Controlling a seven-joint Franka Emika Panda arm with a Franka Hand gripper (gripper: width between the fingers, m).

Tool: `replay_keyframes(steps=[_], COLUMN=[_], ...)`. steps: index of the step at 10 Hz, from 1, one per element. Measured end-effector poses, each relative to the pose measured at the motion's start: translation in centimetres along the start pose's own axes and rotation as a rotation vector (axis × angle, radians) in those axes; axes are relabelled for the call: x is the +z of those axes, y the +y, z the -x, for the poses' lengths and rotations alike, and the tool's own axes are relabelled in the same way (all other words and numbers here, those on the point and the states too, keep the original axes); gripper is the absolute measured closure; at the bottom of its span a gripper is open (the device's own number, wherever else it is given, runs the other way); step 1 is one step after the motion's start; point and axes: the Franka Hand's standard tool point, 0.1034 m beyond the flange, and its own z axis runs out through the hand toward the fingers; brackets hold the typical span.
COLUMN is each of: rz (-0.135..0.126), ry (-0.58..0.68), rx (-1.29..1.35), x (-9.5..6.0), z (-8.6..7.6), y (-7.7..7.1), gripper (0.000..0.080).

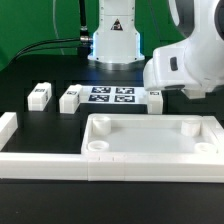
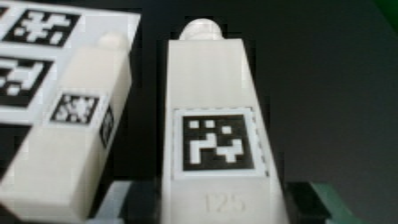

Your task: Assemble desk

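Desk leg [image 2: 217, 120] is held up off the black table [image 2: 338, 80], just beside another leg [image 2: 80, 130]. The gripper [image 2: 219, 200] squeezes its near end, one finger on each side. Its long side points straight away from the gripper.

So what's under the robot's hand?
A tagged leg sits in the gripper. A second leg lies beside it. In the exterior view, the arm hides the tagged leg.
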Motion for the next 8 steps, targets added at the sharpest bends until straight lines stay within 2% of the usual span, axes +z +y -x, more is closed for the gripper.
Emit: replay_keyframes(steps=[1, 2, 3, 4, 5, 7, 8], rz=[-0.005, -0.004, -0.002, -0.002, 0.002, 0.006, 0.007], ry=[0.024, 0.105, 0.158, 0.279, 0.341, 0.530, 0.551], rx=[-0.004, -0.010, -0.015, -0.013, -0.008, -0.006, -0.006], x=[-1.1, -4.1, -6.2, -6.2, -5.8, -6.8, -6.7], z=[0.4, 1.1, 1.9, 0.6, 0.6, -0.1, 0.3], y=[0.2, 0.0, -0.2, -0.3, -0.2, -0.1, 0.4], gripper=[0.0510, 0.0510, 0.0510, 0.0510, 0.0510, 0.0510, 0.0510])
